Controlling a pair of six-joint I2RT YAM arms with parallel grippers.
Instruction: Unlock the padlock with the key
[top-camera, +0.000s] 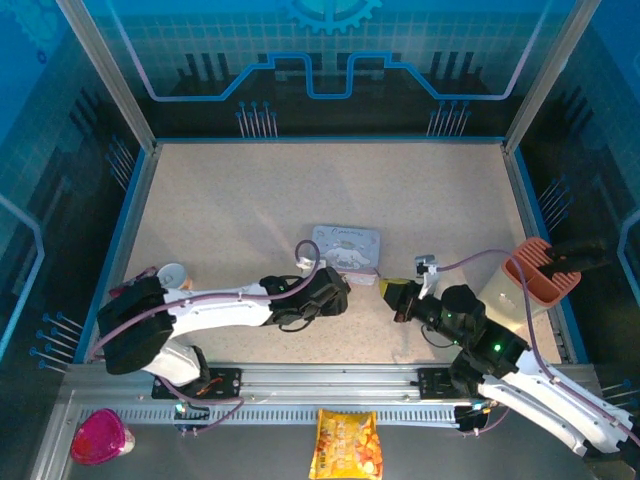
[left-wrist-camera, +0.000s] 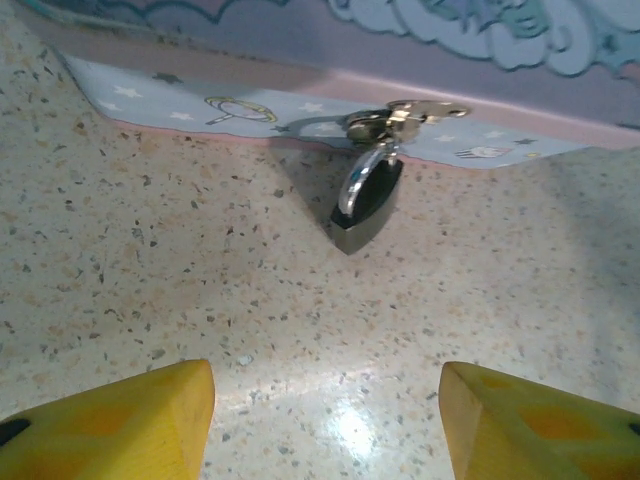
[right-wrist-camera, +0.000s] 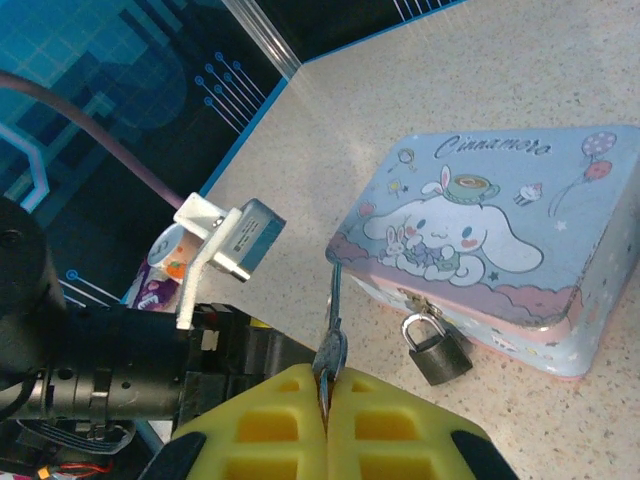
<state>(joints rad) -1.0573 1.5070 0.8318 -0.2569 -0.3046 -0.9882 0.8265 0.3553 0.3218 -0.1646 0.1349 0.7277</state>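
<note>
Enclosed lab test cell: aluminium frame (top-camera: 108, 70), blue circuit-print walls (top-camera: 330, 40), speckled tabletop (top-camera: 250, 190).

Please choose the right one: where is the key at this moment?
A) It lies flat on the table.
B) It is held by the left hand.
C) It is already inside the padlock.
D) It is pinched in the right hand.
D: in the right wrist view the key stands pinched in the shut right hand, apart from the padlock hanging on the tin.
</note>
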